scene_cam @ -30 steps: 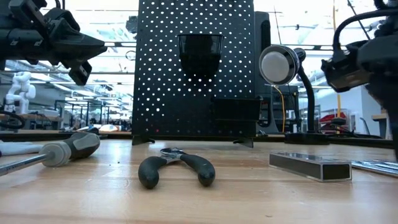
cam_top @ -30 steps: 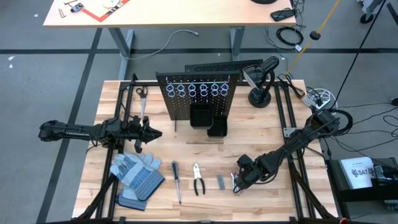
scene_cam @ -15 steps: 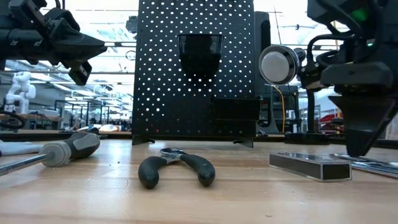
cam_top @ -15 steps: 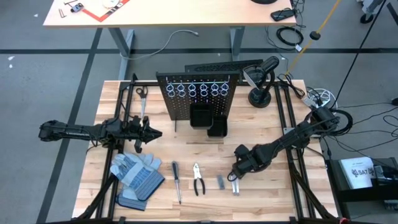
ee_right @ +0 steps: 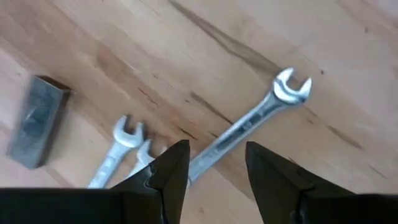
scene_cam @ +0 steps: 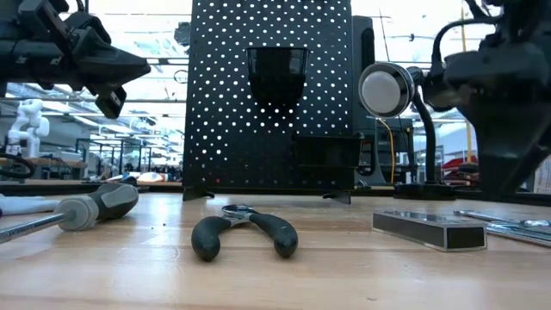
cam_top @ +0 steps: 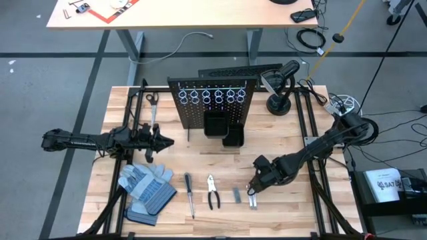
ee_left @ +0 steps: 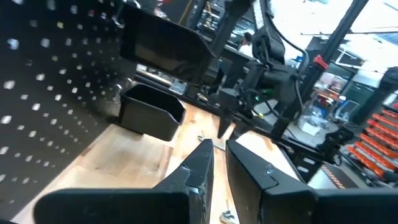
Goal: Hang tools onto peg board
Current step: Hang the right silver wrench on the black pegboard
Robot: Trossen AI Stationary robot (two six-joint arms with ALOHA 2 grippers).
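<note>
The black peg board [cam_top: 210, 103] stands upright at the table's far middle. Along the near side lie a screwdriver [cam_top: 189, 193], pliers [cam_top: 213, 191], a short grey metal piece [cam_top: 236, 195] and small silver wrenches [cam_top: 253, 199]. My right gripper [ee_right: 214, 174] hangs open, pointing steeply down just above the wrenches [ee_right: 249, 121], which lie flat on the wood; the longest one passes under the gap between the fingers. My left gripper [cam_top: 167, 142] waits level at the left, shut on nothing.
Grey-and-blue work gloves [cam_top: 143, 190] lie at the near left. Two black bins [cam_top: 223, 130] hang on the board's face. A desk lamp [cam_top: 280, 87] stands at the far right, and scissors [cam_top: 152, 107] lie left of the board.
My right gripper has drawn back a little from the near edge and risen over the wrenches, still pointing steeply down with its fingers as wide apart as before. One wrench has shifted on the table.
</note>
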